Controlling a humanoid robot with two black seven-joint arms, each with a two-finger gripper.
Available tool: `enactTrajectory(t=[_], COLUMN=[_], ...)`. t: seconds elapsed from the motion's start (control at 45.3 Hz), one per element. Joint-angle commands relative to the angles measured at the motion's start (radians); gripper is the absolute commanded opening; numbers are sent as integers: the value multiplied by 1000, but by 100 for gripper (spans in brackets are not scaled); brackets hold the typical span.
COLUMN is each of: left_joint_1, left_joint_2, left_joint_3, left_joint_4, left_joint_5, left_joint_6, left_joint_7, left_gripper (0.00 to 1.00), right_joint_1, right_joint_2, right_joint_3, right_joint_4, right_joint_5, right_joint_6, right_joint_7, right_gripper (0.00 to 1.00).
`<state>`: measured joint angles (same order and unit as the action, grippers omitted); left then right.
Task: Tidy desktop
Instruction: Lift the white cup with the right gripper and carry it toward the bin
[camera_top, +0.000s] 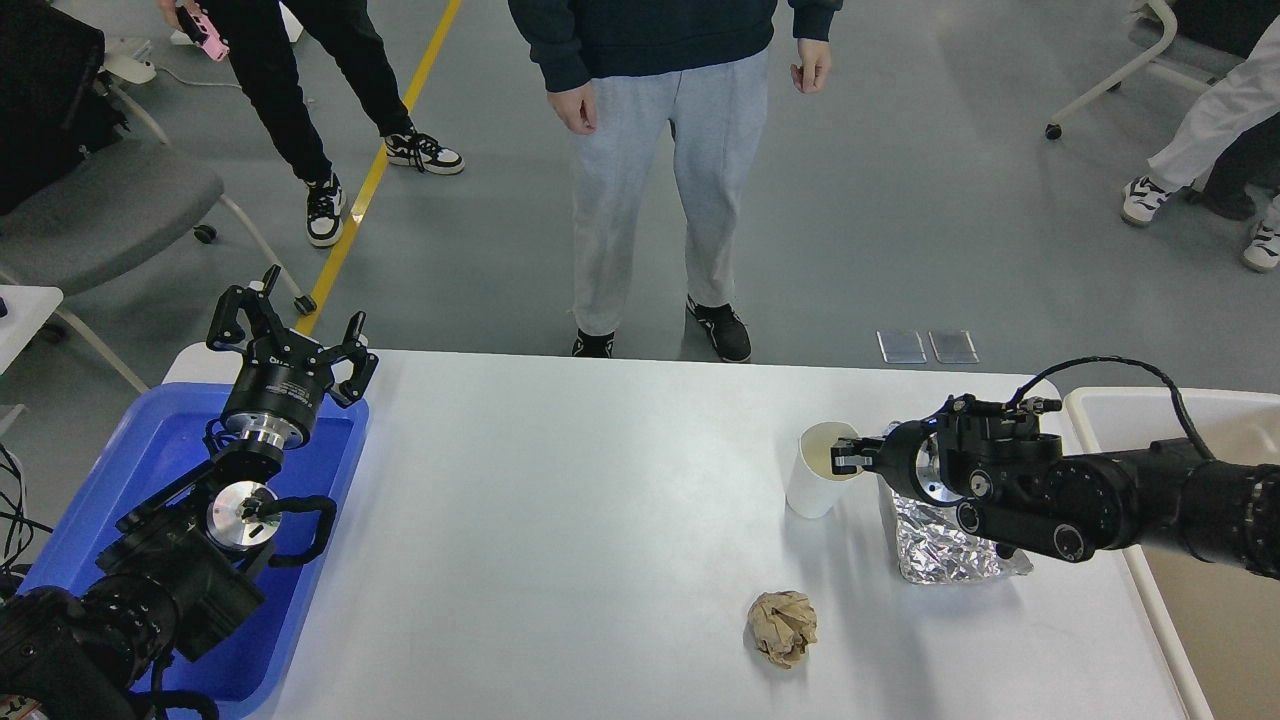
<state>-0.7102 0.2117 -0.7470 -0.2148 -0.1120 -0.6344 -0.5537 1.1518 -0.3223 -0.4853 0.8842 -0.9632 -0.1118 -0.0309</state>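
The white desktop (560, 520) carries a white paper cup (815, 485), a crumpled foil sheet (940, 545) and a crumpled brown paper ball (782, 627). My right gripper (846, 460) reaches in from the right and pinches the cup's right rim, one finger inside the mouth. The cup leans a little toward the gripper. The foil lies partly under my right wrist. My left gripper (290, 330) is open and empty, pointing away about level over the far end of the blue tray (150, 450).
A beige open bin (1210, 610) stands off the desktop's right edge, under my right arm. A person (670, 150) stands close to the table's far edge. Other people and wheeled chairs are on the floor beyond.
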Motion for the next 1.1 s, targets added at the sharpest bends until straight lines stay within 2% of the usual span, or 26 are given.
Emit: enactTrajectory(t=[0.0, 0.155, 0.375, 0.751, 0.883, 1.082], left_joint_1=[0, 0, 0, 0, 0, 0], left_joint_2=[0, 0, 0, 2, 2, 2], left_joint_3=[1, 0, 1, 0, 0, 0], left_joint_4=[0, 0, 0, 0, 0, 0], left_joint_5=[0, 0, 0, 0, 0, 0], left_joint_6=[-1, -1, -1, 1, 1, 1], left_joint_7=[0, 0, 0, 0, 0, 0], left_gripper=[100, 100, 100, 100, 100, 100], right_joint_1=[43, 155, 336, 647, 715, 709], right_joint_2=[-14, -75, -227, -405, -419, -435], right_joint_3=[-27, -56, -61, -56, -59, -62], right_joint_4=[12, 78, 216, 308, 309, 309], right_joint_5=[0, 4, 11, 4, -3, -5], right_joint_6=[14, 86, 221, 481, 526, 526], right_joint_7=[5, 6, 6, 6, 6, 6], right_gripper=[0, 0, 0, 0, 0, 0])
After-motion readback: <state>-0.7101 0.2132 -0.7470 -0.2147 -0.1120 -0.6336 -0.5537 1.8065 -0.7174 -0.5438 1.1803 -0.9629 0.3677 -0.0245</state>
